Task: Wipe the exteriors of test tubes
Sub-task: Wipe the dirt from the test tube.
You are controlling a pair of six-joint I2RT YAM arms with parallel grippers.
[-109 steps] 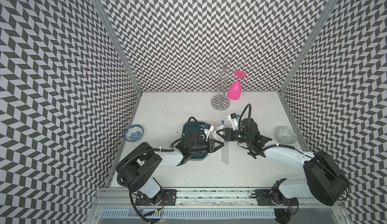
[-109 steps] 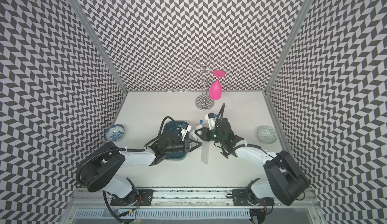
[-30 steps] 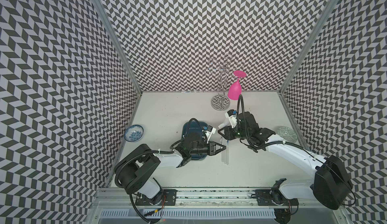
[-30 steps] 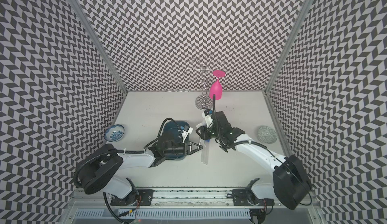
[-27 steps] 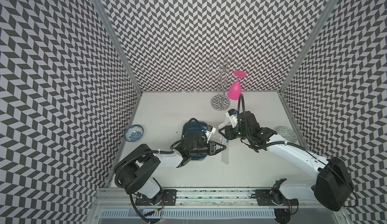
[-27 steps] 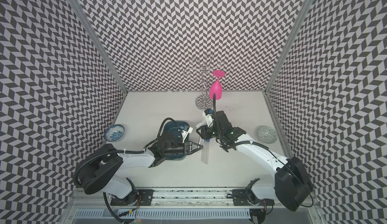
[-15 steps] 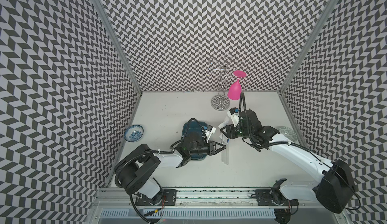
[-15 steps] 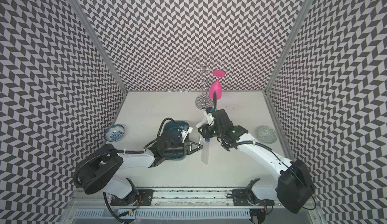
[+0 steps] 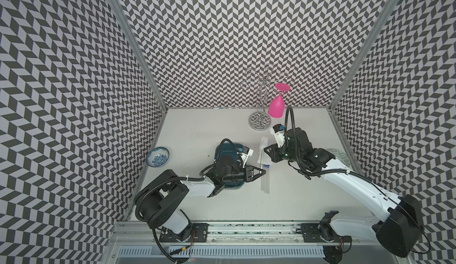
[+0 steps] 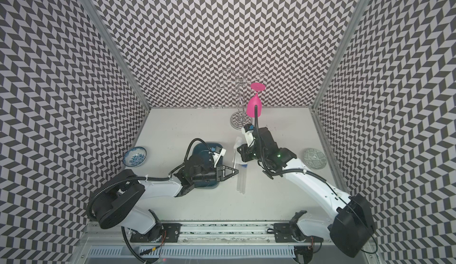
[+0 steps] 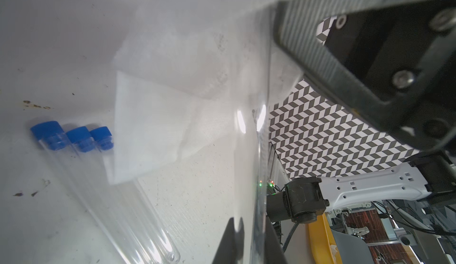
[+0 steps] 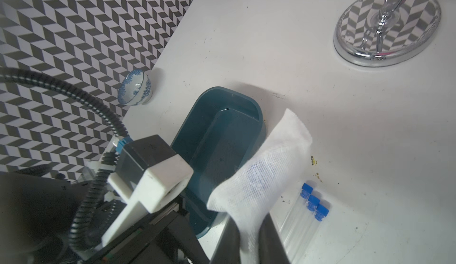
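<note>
Beside the teal tray (image 12: pixel 217 139), the left gripper (image 9: pixel 265 172) is pinched shut on one clear test tube (image 11: pixel 256 188). Just right of the tray, three blue-capped test tubes (image 11: pixel 111 201) lie side by side on the table, and the right gripper (image 12: pixel 250 240) is clamped on the white tissue (image 12: pixel 266 171).

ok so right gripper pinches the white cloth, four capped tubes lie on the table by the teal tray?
Three, not four: the right wrist view shows three capped tubes on the table by the teal tray. The right gripper does pinch the white cloth.
</note>
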